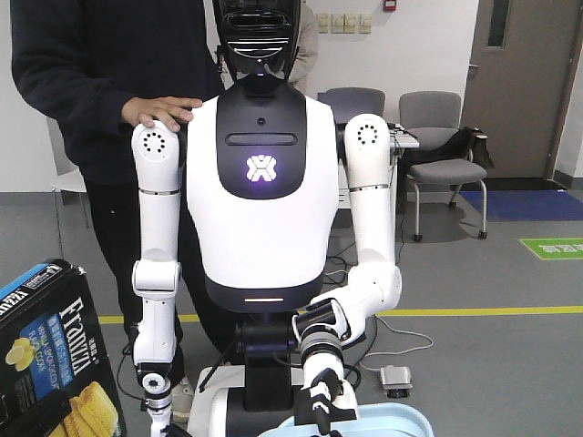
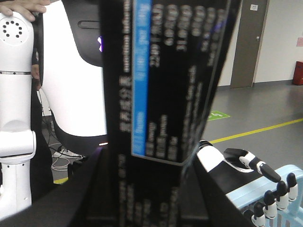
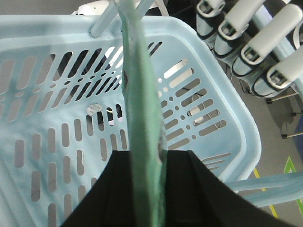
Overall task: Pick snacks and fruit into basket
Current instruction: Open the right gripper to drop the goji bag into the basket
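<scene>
Pouch (image 3: 144, 142) edge-on between right jaws, apparently above basket (image 3: 47, 26).

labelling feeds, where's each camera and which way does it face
Exterior front: faces a white humanoid robot head-on; own body unclear.
Left wrist: behind left claw, looking along its gripped black-and-blue cardboard box.
Right wrist: above right claw, looking past its mint-green flat pouch into light blue slotted plastic basket.
Shared: front and left wrist both show box, humanoid.
</scene>
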